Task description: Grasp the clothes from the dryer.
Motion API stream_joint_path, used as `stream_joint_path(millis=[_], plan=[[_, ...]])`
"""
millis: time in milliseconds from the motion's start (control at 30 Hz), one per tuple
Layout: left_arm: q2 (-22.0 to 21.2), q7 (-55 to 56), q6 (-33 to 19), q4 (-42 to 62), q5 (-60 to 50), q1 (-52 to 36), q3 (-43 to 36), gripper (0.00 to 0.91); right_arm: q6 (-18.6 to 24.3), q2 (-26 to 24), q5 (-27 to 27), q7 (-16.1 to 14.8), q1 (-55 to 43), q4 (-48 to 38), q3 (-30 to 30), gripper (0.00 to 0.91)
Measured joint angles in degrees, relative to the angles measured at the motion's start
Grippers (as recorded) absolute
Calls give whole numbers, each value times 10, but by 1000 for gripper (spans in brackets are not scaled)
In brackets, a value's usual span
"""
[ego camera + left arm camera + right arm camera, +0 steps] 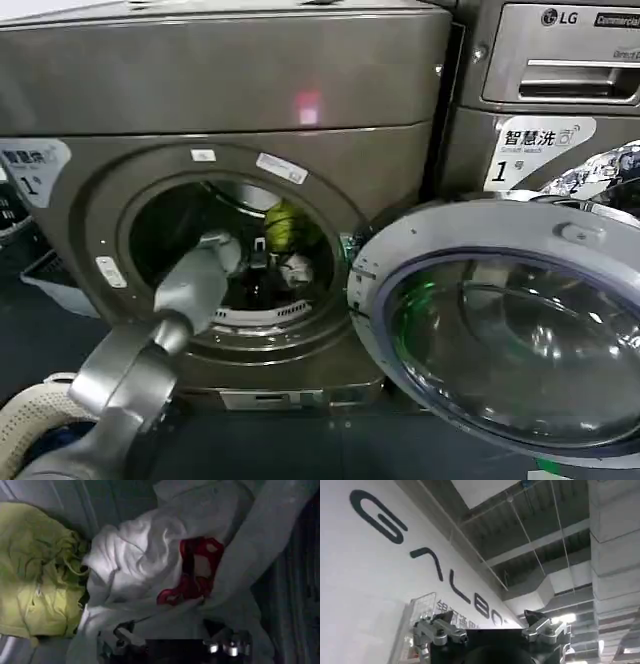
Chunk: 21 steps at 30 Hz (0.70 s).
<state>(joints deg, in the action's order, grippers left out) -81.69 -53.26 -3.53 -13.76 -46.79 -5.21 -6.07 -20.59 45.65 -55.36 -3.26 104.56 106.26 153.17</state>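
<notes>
The dryer stands with its round porthole open, and my left arm reaches into the drum. Inside lie the clothes: a yellow-green garment and a white-grey one with a red patch. My left gripper is open just before the white-grey garment. Its fingers stand wide apart, with the cloth's edge lying between them. My right gripper is open and holds nothing, pointing up at a wall and ceiling.
The dryer's round glass door hangs open to the right of the porthole. The silver-panelled LG machine stands behind it. A cream basket sits at the lower left beside my arm. A crate is on the floor at the left.
</notes>
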Motion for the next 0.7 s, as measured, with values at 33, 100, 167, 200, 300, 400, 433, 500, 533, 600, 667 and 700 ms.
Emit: stream_joint_path(millis=[33,100,167,200,300,400,433,500,533,600,667,700], plan=[[-2,1,1,2,-1,0,-1,0,0,0,0,0,0,-1,0,907],[-5,2,2,5,-3,-1,-3,0,1,1,0,0,-1,-1,0,907],[-8,4,2,7,-4,-3,-3,0,1,2,1,0,-2,-1,-2,907],[-9,3,2,7,-4,-4,-3,0,1,3,1,0,-3,0,-3,907],[-11,1,0,10,0,-5,0,0,2,4,1,0,-5,0,-4,907],[-9,7,2,8,9,-3,11,0,2,6,1,0,-6,0,-4,907],[-8,11,4,6,15,-1,17,0,3,6,1,0,-7,1,-5,907],[-6,22,10,1,36,3,31,0,3,6,1,0,-9,3,-8,907],[-5,29,15,-4,52,7,40,0,3,6,1,0,-11,5,-9,907],[-2,46,25,-19,85,17,56,0,3,6,2,0,-13,5,-12,907],[3,70,37,-40,130,29,73,0,3,5,3,0,-16,4,-16,907],[4,83,42,-51,153,36,81,0,3,5,4,0,-18,4,-18,907]])
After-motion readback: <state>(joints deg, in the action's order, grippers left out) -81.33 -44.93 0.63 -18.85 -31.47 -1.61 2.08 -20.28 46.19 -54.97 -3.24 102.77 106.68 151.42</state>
